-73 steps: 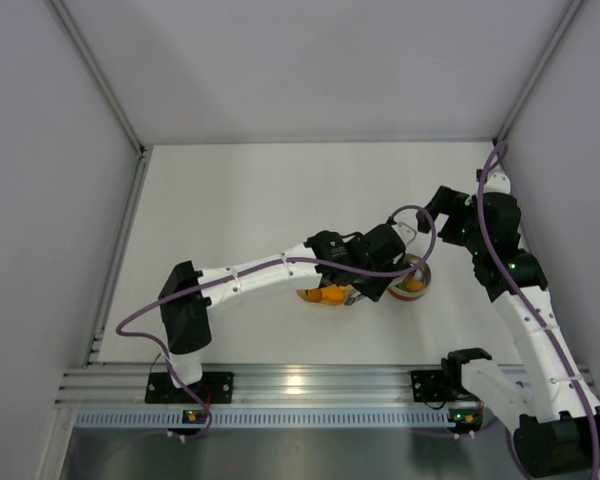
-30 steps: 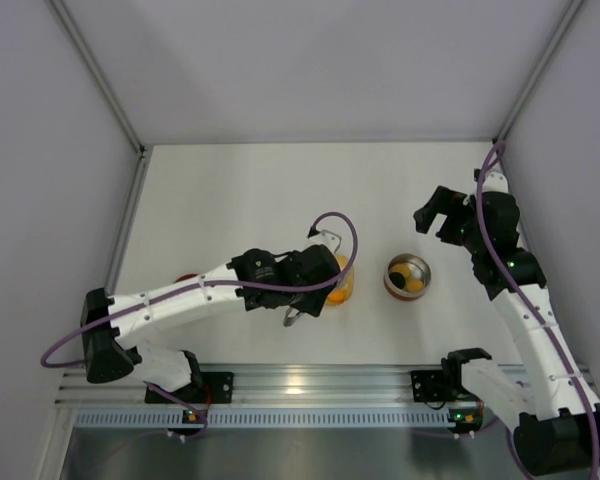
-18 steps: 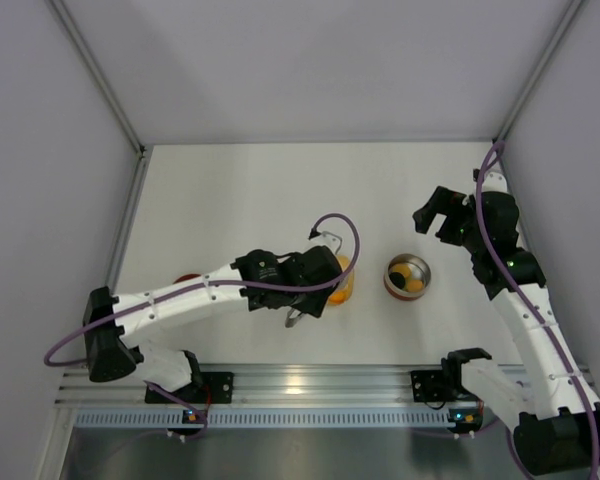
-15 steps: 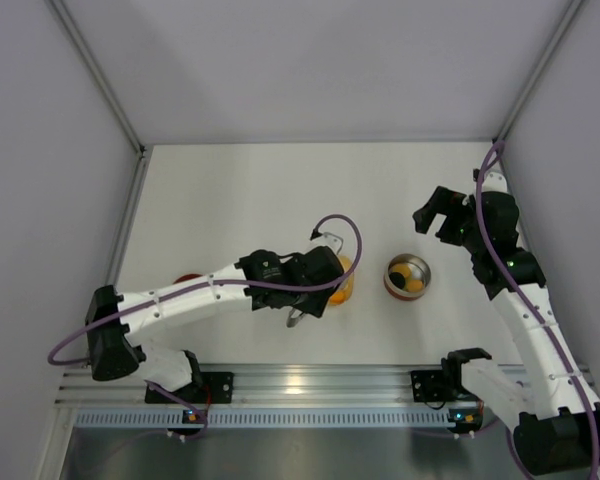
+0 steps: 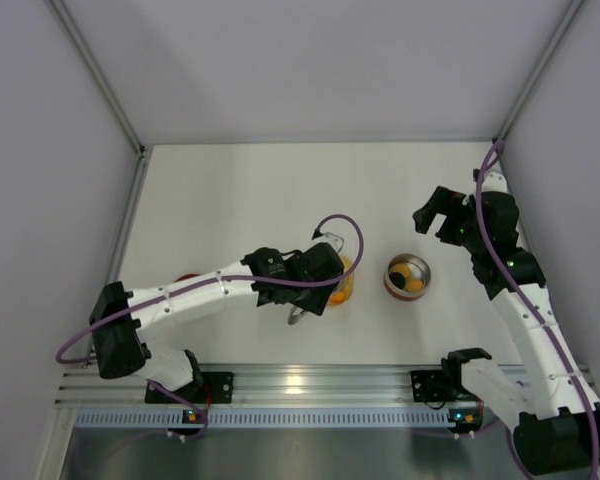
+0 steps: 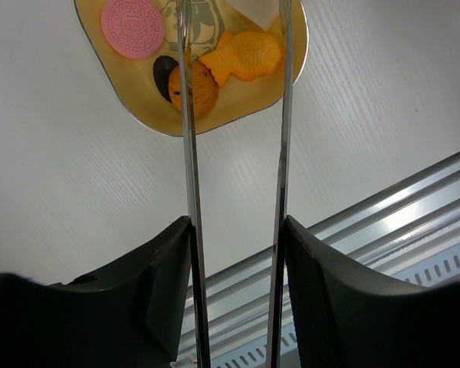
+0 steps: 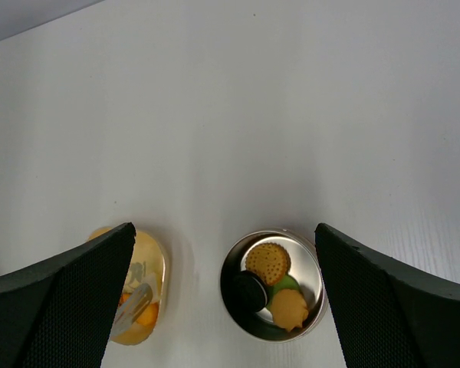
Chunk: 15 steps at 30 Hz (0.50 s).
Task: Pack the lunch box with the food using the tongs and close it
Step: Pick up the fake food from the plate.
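Where the left gripper (image 6: 236, 224) shows in its own wrist view, its two dark fingers (image 6: 165, 268) stand about half apart, each pressed against the outside of one arm of the tongs (image 6: 190, 153). It is gripping the tongs, with nothing else between the fingers. The two thin silver arms run out side by side, apart from each other, over the yellow dish (image 6: 238, 107). Their tips pass beyond the top of that view, so I cannot tell whether they pinch anything.

Under the tongs the dish holds some of the food: a pink round biscuit (image 6: 133, 28), a dark brown piece (image 6: 162, 73), an orange round cookie (image 6: 198, 88), and a fish-shaped orange piece (image 6: 245, 55). One tong arm crosses the orange cookie.

From above, the left gripper (image 5: 315, 275) hangs over the dish (image 5: 342, 285), which sits toward the table's near edge, about midway along it. The joined end of the tongs (image 5: 293, 318) sticks out on the near side.

The right gripper (image 7: 224, 228) is spread wide and holds nothing. It hovers above the bare table (image 5: 240, 190), nearer the right edge (image 5: 432, 215).

The lunch box (image 5: 408, 275) stands open just right of the dish, apart from it. Inside its steel rim (image 7: 223, 284) lie a tan round cookie (image 7: 267, 262), a dark sandwich cookie (image 7: 249, 291), a green piece (image 7: 285, 284) and an orange-tan cookie (image 7: 290, 307).

A red sliver (image 5: 185, 277) peeks out beside the left arm, toward the table's near left corner. Too little of it shows to name it.
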Motion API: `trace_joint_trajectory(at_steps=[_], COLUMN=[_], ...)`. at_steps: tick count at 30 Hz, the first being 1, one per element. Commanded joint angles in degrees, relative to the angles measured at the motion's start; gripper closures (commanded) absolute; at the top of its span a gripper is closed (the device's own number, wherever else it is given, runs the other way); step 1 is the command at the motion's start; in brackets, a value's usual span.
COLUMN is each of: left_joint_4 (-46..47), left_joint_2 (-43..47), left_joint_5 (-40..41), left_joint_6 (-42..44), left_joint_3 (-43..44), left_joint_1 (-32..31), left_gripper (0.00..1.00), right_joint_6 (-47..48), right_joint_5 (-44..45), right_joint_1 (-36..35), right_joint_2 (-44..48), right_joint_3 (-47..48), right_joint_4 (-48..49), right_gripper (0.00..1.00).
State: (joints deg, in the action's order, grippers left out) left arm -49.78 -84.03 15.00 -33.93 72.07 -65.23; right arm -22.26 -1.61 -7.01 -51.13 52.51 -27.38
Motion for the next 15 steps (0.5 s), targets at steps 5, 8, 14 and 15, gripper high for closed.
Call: trace_joint_trajectory(at_steps=[5,8,14,15], left_joint_4=[4.0,4.2,4.3,4.3], left_joint_2=[-0.6,-1.0,-1.9,-2.0], left_joint_5=[-2.3,-2.5,-3.1,-3.1], left_joint_6=[1.8,2.0,2.2,2.2], left_joint_3=[-0.4,-0.3,-0.2,-0.2], left_joint_1=[0.1,0.2,0.2,0.2], left_gripper=[0.46,0.46,0.46,0.46], right_joint_6=[0.2,0.4,0.4,0.3], right_joint_5=[-0.1,-0.1,0.0,0.1], right_joint_1=[0.1,0.1,0.1,0.1], right_joint_2=[0.1,0.0,0.0,0.0], right_joint_3=[0.6,0.6,0.4,0.3], right_joint_4=[1.7,1.7,1.6,1.7], right_gripper=[0.0,0.01,0.0,0.01])
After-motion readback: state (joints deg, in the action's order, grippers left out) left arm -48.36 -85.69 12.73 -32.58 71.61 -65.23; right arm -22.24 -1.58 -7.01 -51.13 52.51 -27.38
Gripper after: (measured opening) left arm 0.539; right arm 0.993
